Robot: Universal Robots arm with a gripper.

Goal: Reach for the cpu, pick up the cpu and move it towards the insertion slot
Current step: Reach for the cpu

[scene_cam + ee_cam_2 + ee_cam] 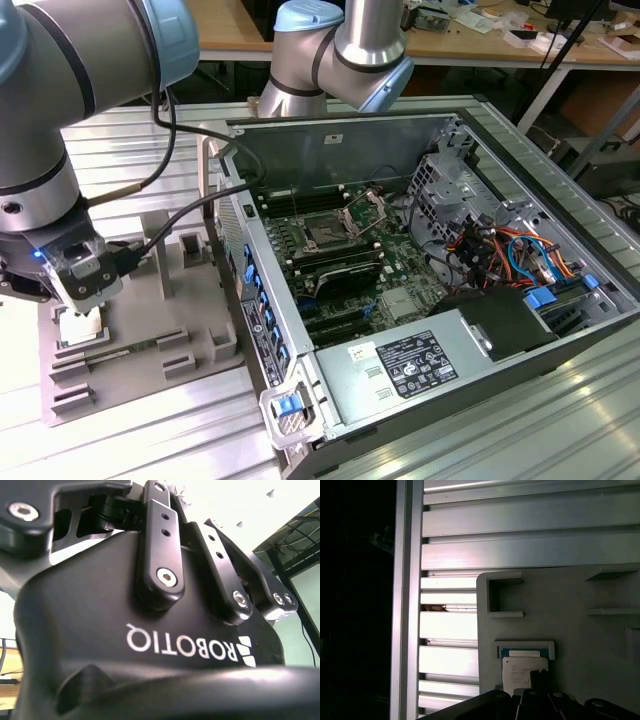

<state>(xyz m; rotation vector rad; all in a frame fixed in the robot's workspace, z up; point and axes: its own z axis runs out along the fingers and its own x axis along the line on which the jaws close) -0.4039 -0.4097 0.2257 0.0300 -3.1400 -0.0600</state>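
Note:
In the exterior view, the cpu (80, 326) is a small pale square chip lying in a recess of the grey tray (160, 300) at the left. My gripper (83, 311) hangs straight down over the chip, right at it. In the first wrist view the cpu (520, 672) sits in a blue-edged pocket of the tray (580, 630), and the gripper (538, 681) reaches onto its edge. The insertion slot (323, 233) is the dark square socket on the green board inside the open computer case, with its steel bracket (365, 208) hinged up.
The open computer case (400, 150) fills the exterior view's right, with a white-labelled power-supply box (410, 365), coloured cables (500, 250) and a raised side wall (250, 300) between tray and board. The arm's base (340, 50) stands behind the case. Ribbed aluminium table (520, 525) surrounds the tray.

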